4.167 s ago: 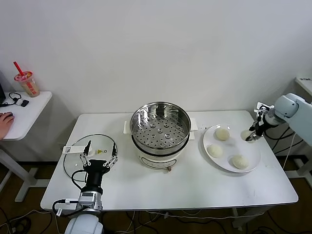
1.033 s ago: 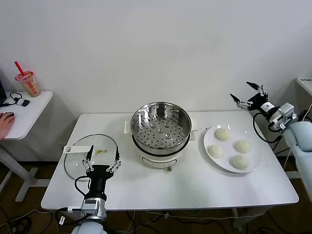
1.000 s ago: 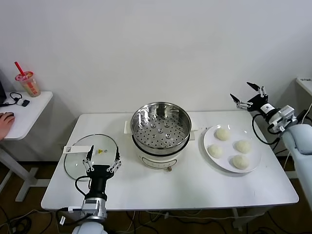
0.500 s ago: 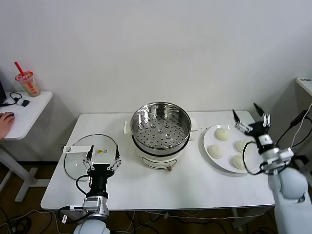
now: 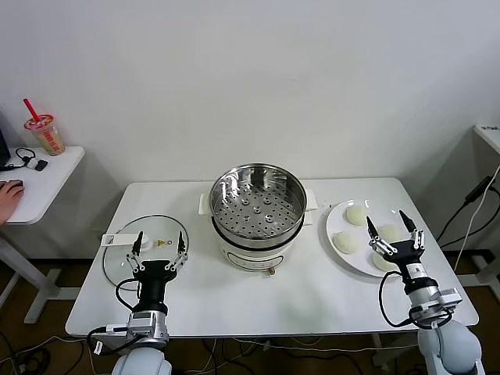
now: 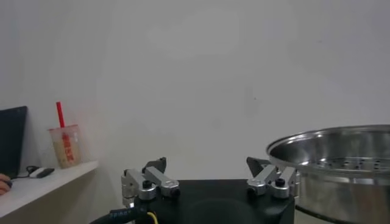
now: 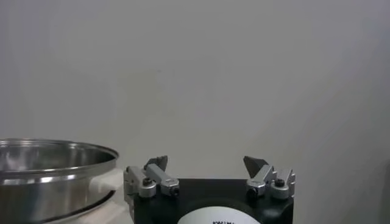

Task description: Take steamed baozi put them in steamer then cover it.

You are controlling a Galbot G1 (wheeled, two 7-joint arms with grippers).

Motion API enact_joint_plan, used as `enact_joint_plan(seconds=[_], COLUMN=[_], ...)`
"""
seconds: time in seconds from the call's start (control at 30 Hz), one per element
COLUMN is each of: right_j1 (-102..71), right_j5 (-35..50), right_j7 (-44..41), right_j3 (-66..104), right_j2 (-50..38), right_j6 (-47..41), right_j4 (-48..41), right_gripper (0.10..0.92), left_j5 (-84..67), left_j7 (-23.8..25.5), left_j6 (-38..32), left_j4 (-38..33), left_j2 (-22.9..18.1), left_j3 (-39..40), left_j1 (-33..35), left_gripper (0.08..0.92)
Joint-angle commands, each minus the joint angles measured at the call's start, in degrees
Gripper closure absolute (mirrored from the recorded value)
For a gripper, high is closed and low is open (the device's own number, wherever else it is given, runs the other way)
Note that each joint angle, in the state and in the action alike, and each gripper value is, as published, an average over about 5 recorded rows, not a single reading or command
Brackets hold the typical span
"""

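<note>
Your right gripper [image 5: 393,232] hovers wide open over the plate [image 5: 336,223] of four baozi [image 5: 356,215] at the steamer's [image 5: 257,205] 3 o'clock; your left gripper [image 5: 158,246], open, hovers over the lid [image 5: 117,262] at 9 o'clock.

The left gripper [image 6: 211,175] fills the lower middle, its black body topped by two silver fingers [image 6: 149,181] spread wide apart with nothing between them. At about three o'clock of it stands the round shiny stainless-steel steamer [image 6: 341,161], the rim just beside one finger. At about nine o'clock, well apart, a translucent cup with a red straw [image 6: 66,145] sits on a white side table [image 6: 42,185], near a dark laptop edge [image 6: 12,140].
</note>
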Motion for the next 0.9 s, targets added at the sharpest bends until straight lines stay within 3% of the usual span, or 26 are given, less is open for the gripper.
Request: enact_joint_plan(seconds=[0.03, 0.9], right_j1=[-2.79, -0.32], right_j5=[0.83, 2.44], right_j7=[-0.35, 0.82], right_j3=[-0.33, -6.87], right_j2=[1.89, -2.90], right_j6=[0.45, -0.01], right_j4=[0.83, -0.25], right_gripper=[0.203, 0.203], left_j5=[-0.08, 0.34], left_j7=[-0.03, 0.52], left_j6=[0.04, 0.31], left_j4=[0.21, -0.44], left_j2=[0.02, -0.23], left_j3=[-0.24, -0.45], left_j1=[-0.17, 1.29], left_gripper=[0.177, 0.177])
